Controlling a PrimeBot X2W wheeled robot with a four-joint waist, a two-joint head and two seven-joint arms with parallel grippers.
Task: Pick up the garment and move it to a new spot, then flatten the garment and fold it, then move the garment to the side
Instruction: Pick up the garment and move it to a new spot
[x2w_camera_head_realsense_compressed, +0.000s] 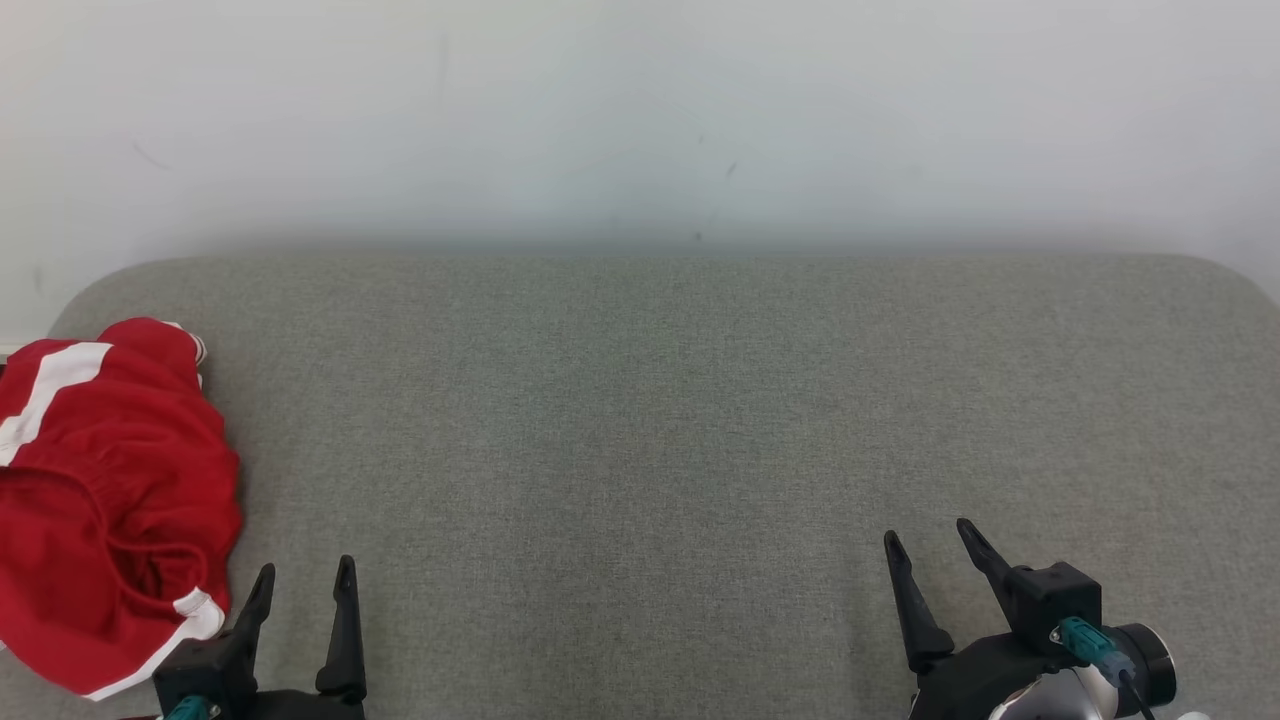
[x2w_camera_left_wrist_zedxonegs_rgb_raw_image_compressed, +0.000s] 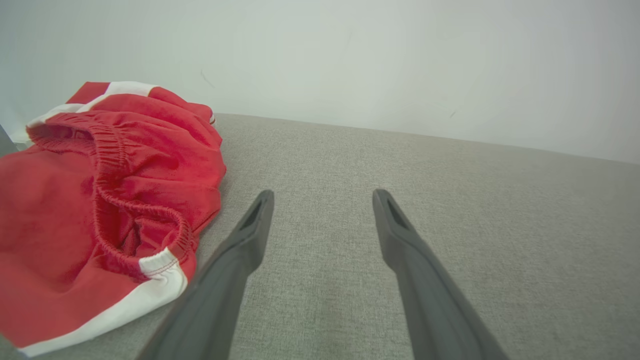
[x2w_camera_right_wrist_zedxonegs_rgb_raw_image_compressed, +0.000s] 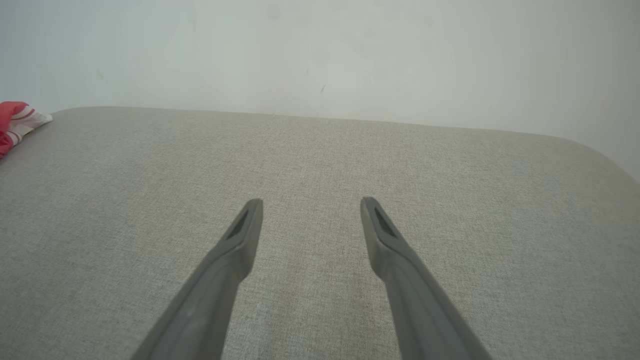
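1. A grey woven-fabric surface (x2w_camera_head_realsense_compressed: 640, 420) with rounded far corners lies flat and smooth across the head view.
2. A plain white wall (x2w_camera_head_realsense_compressed: 640, 110) rises directly behind its far edge.
3. Small dark specks (x2w_camera_head_realsense_compressed: 731, 170) dot the wall, possibly scuffs.

A wide surface (x2w_camera_head_realsense_compressed: 700, 420) covered in grey woven cloth carried everything, and its two far corners were rounded. One thing lay directly on it: a red garment (x2w_camera_head_realsense_compressed: 110, 500), crumpled in a heap at the left side, from near the far left corner down toward the near edge. It had white stripes and a gathered elastic waistband. Whether it hung over the left edge could not be told. The grey cloth lay flat and smooth.
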